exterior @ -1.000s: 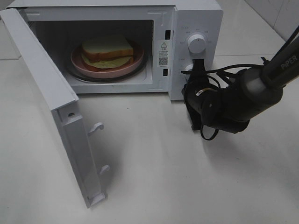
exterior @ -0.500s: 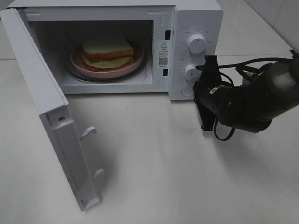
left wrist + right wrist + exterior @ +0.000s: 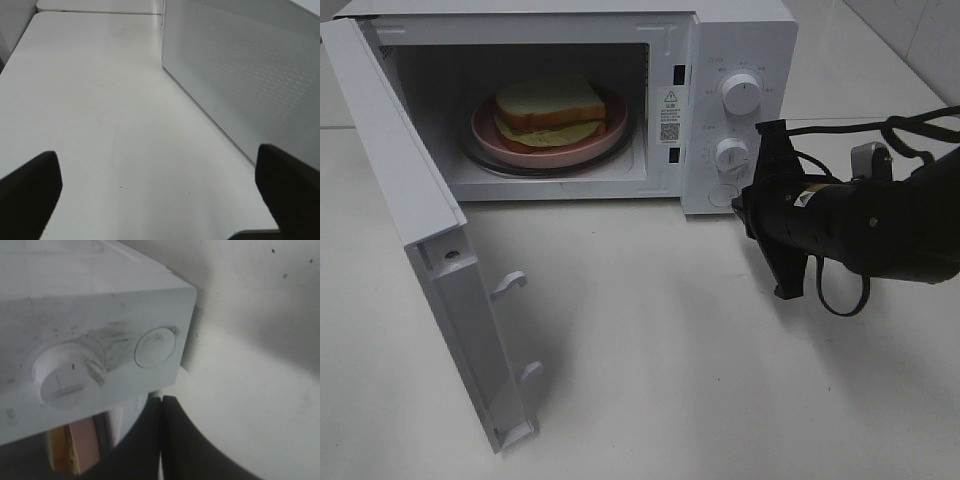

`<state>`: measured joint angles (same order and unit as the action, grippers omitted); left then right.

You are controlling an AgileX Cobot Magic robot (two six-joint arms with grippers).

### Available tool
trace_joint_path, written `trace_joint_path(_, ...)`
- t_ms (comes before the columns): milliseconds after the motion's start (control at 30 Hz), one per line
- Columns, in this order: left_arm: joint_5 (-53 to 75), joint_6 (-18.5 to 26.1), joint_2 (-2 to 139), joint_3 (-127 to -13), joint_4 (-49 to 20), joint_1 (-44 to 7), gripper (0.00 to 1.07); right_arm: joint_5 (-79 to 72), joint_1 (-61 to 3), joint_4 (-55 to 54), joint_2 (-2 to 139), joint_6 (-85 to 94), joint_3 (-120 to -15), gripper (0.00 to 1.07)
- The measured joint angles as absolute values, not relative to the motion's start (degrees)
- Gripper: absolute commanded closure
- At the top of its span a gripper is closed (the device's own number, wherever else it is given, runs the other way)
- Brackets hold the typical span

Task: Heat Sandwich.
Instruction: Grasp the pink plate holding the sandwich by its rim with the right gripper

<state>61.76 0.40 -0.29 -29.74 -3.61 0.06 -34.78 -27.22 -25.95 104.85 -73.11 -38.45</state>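
Note:
The sandwich point(image 3: 550, 105), white bread with a pale yellow filling, lies on a round pink plate point(image 3: 610, 135) inside the white microwave point(image 3: 740, 40). The microwave's door point(image 3: 400, 170) stands wide open to the left. My right gripper point(image 3: 744, 205) hovers shut and holding nothing, just right of the control panel's lower corner. In the right wrist view its closed fingertips point(image 3: 161, 405) sit below the lower knob point(image 3: 67, 372) and the round button point(image 3: 155, 347). My left gripper point(image 3: 157, 167) is open over bare table beside the door's meshed outer face point(image 3: 250, 75). It is out of the high view.
The control panel carries an upper knob point(image 3: 741, 94), a lower knob point(image 3: 732, 154) and a button point(image 3: 723, 194). The open door reaches toward the table's front left, with two latch hooks point(image 3: 508, 284) sticking out. The white table point(image 3: 650, 380) spreads in front of the microwave.
My right arm has drawn back to the right, away from the control panel, and turned. The door has swung slightly further open. The sandwich has not moved.

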Motion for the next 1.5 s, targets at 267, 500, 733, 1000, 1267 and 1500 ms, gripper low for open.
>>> trace_joint_path(267,61.8,0.4,-0.3,-29.7,-3.6,0.1,0.09,-23.9,-27.2,-19.3,98.5,-64.1,-37.9,1.06)
trace_joint_path(500,61.8,0.4,-0.3,-29.7,-3.6,0.1,0.09,-13.8,-27.2,-12.4,92.4,-55.1,-37.9,1.05)
trace_joint_path(733,61.8,0.4,-0.3,-29.7,-3.6,0.1,0.09,-6.0,-27.2,-11.5,89.6,-44.6,-37.9,1.04)
trace_joint_path(1000,61.8,0.4,-0.3,-29.7,-3.6,0.1,0.09,10.2,-27.2,-11.4,87.3,-26.6,-41.1,1.02)
trace_joint_path(1267,61.8,0.3,-0.3,-29.7,-3.6,0.1,0.09,24.7,-27.2,-11.3,87.1,-9.1,-46.9,1.00)
trace_joint_path(1500,61.8,0.3,-0.3,-29.7,-3.6,0.1,0.09,32.5,-27.2,-10.9,87.1,7.4,-50.9,0.98)
